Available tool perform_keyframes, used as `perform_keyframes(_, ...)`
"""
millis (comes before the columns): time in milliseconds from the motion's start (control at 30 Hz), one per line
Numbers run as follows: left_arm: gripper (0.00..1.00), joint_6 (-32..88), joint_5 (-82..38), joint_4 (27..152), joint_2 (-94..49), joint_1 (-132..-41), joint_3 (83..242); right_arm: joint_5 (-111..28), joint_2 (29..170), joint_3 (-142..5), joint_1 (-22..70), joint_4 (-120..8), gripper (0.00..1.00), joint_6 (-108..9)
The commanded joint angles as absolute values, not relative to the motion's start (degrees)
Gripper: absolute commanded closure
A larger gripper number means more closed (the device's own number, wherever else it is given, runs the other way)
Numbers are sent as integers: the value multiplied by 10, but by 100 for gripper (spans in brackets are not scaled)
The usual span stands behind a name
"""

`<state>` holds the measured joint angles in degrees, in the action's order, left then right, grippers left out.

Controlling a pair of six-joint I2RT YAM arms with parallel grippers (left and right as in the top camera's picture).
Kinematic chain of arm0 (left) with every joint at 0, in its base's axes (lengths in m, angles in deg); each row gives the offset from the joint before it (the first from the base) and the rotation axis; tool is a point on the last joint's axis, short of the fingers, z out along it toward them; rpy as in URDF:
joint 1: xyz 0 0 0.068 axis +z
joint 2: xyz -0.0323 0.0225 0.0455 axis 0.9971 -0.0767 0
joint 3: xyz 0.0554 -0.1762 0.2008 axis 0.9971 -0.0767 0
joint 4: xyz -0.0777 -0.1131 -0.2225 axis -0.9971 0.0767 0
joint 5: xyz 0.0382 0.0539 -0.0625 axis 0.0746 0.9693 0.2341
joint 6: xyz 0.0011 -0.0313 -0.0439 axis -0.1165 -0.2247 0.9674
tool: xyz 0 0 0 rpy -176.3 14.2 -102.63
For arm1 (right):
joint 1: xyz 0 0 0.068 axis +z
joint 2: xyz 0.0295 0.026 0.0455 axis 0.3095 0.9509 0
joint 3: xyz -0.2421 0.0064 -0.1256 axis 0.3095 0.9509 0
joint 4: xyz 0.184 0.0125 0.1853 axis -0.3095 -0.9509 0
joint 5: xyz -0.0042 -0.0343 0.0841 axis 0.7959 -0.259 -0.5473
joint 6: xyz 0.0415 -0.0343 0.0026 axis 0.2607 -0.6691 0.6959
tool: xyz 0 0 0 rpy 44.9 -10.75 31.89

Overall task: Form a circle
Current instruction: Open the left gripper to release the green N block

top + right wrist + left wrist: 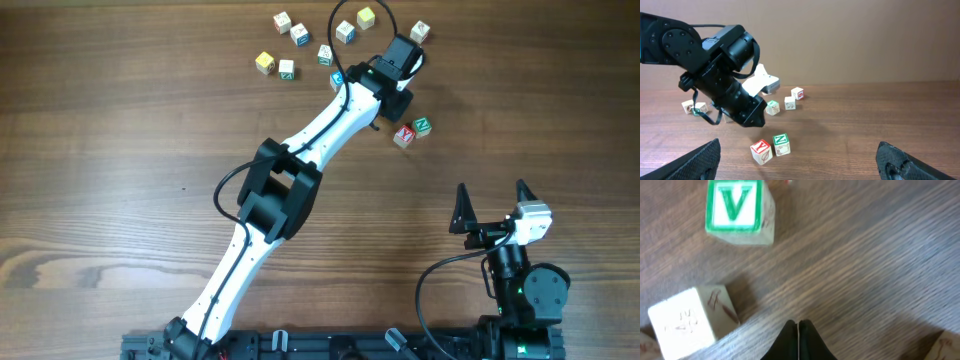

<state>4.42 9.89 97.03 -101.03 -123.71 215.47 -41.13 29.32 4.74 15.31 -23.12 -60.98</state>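
Observation:
Small pale wooden letter cubes lie scattered along the far side of the table; no circle of them shows. A red Y cube (403,136) and a green N cube (422,126) sit side by side, apart from the rest. My left gripper (397,108) is shut on nothing, its tip low over bare wood just beyond this pair. In the left wrist view the shut fingertips (798,329) point at the table, with a green V cube (735,207) and a faintly marked cube (687,322) to their left. My right gripper (492,205) stands open and empty near the front right.
Several more cubes lie in a loose arc at the back, among them a yellow-topped cube (264,62) and a lone cube (420,32) right of the left wrist. The left arm (300,160) stretches diagonally across the table's middle.

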Motion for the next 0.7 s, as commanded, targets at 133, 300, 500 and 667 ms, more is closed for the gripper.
perform_keyframes(133,91,55,40,907,-981,-1261,2163,-402,291,48,151,-230,0,-615)
perform_keyframes(300,91,55,3,905,-982,-1273,2163,-402,291,48,151,-230,0,-615)
perform_keyframes(500,91,55,3,912,-982,-1279,2163,-402,291,48,151,-230,0,-616)
perform_keyframes(667,92,55,3,926,-982,-1279,2163,-401,291,48,151,-230,0,-616)
